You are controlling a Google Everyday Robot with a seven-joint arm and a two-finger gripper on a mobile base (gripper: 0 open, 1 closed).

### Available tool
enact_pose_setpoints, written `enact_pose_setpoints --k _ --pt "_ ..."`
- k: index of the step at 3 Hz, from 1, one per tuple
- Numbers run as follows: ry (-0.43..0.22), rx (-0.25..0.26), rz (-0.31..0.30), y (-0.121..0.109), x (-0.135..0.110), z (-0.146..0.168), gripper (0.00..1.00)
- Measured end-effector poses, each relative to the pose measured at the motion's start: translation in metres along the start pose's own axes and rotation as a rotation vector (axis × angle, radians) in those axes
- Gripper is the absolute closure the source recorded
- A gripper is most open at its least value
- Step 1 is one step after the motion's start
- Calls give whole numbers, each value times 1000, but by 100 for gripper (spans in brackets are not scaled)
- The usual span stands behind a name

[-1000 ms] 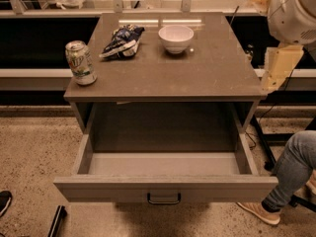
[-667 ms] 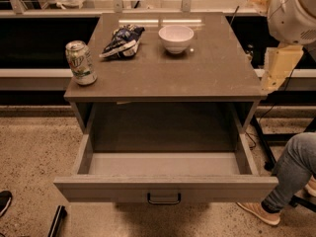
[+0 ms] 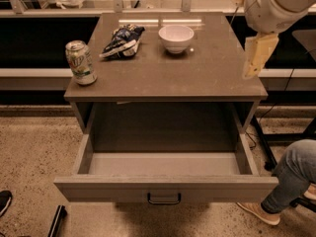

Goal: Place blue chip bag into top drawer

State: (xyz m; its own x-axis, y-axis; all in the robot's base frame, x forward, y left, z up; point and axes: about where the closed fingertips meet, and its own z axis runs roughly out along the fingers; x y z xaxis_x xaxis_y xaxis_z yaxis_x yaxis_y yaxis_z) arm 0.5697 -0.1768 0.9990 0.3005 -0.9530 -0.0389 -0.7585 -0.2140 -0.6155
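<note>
A speckled terrazzo floor is spreading out beneath a grey-brown counter (image 3: 197, 78), with a long dark shelf and metal railing running behind it. The top drawer (image 3: 165, 187) is standing pulled well out below the counter's front edge, showing its grey floor, with a small dark handle (image 3: 164, 199) sitting at the centre of its front panel.

The blue chip bag (image 3: 121, 41) is lying crumpled on the counter toward the back left corner, just beside a white bowl (image 3: 176, 37) that is sitting near the middle of the back edge. The robot's arm (image 3: 276, 4) is reaching in from the upper right, and the gripper (image 3: 256, 56) is hanging past the counter's right edge, about halfway along it. It is open. It is holding nothing that can be seen. The bag is lying well apart from it, across the width of the counter, with the bowl between them.

A soda can (image 3: 81, 62) is standing upright at the left edge, near the front left corner. It is showing green markings on silver, but I cannot read the lettering with any certainty. The bag is carrying white and black markings, and no word on it is legible.

A person's leg in jeans (image 3: 291, 174), ending in a tan shoe (image 3: 256, 213), is resting on the floor at the right of the drawer.
</note>
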Motion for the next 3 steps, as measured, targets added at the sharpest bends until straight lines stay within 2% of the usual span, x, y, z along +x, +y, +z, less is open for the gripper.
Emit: enact_pose_setpoints --k 1,2,3 --pt "-12 95 -208 -51 -20 24 0" --pt "5 128 -344 -93 -33 56 0" --pt "-42 138 -430 -122 -51 98 0"
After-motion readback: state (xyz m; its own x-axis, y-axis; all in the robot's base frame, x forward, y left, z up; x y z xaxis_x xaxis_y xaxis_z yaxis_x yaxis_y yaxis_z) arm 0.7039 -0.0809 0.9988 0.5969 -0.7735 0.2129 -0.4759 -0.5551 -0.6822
